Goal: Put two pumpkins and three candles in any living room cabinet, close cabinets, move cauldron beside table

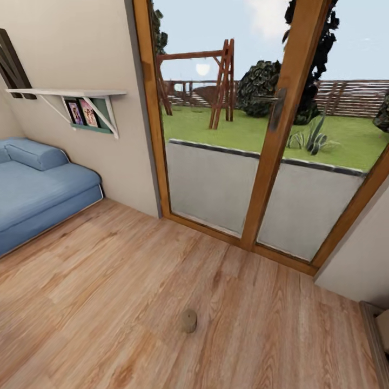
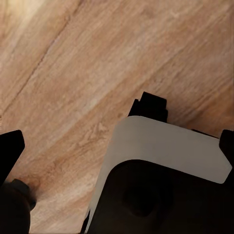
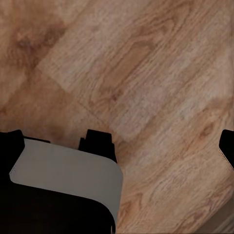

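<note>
Beige candle (image 1: 188,320) is standing alone on the wooden floor (image 1: 108,302), waiting for stowing; either claw's state I cannot tell.

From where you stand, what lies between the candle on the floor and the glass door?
In the head view, only bare wooden floor lies between the candle and the glass door.

Open wood floor (image 1: 135,302) ahead of me, broken by one candle (image 1: 188,320) standing alone, well apart from everything. Blue sofa (image 1: 38,189) closes off my left, with a wall shelf (image 1: 70,93) above it; glass doors (image 1: 254,156) wall the far side. Both wrist cameras look down on bare planks past the robot's own base.
</note>
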### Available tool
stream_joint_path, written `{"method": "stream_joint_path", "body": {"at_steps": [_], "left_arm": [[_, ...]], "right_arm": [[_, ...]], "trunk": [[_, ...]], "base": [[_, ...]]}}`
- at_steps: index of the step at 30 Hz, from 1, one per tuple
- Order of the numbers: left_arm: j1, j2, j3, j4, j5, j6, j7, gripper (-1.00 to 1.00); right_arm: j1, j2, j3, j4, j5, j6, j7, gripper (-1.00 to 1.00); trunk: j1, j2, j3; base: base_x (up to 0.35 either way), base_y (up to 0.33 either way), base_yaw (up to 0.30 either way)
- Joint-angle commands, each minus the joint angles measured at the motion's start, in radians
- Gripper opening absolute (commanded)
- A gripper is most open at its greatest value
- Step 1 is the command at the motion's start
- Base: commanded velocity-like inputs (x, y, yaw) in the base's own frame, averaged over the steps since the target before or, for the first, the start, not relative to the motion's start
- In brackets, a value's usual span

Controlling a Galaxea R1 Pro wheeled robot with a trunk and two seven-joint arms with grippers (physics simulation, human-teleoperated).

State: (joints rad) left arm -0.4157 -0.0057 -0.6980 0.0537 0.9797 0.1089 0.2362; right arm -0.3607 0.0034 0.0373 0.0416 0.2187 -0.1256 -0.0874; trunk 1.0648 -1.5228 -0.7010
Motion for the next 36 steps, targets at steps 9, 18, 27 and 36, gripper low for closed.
{"method": "stream_joint_path", "body": {"at_steps": [9,18,27,36], "left_arm": [[0.0,0.007,0.0,0.0,-0.001,0.0,0.001,1.0],[0.0,0.007,0.0,0.0,0.002,-0.001,0.002,1.0],[0.0,0.03,0.001,0.001,0.002,0.0,0.001,1.0],[0.0,0.034,0.002,-0.004,0.002,-0.001,0.002,1.0]], "right_arm": [[0.0,0.0,0.0,-0.002,-0.001,-0.001,0.0,1.0],[0.0,0.003,0.0,0.005,-0.005,0.0,0.0,1.0],[0.0,0.003,-0.001,0.002,-0.002,-0.001,0.0,1.0],[0.0,0.002,0.001,-0.005,0.008,0.006,0.003,1.0]], "trunk": [[0.0,0.0,0.0],[0.0,0.0,0.0],[0.0,0.0,0.0],[0.0,0.0,0.0]], "base": [[0.319,0.0,0.0],[0.055,0.0,0.0],[0.214,0.009,0.0],[0.211,0.0,0.0]]}}
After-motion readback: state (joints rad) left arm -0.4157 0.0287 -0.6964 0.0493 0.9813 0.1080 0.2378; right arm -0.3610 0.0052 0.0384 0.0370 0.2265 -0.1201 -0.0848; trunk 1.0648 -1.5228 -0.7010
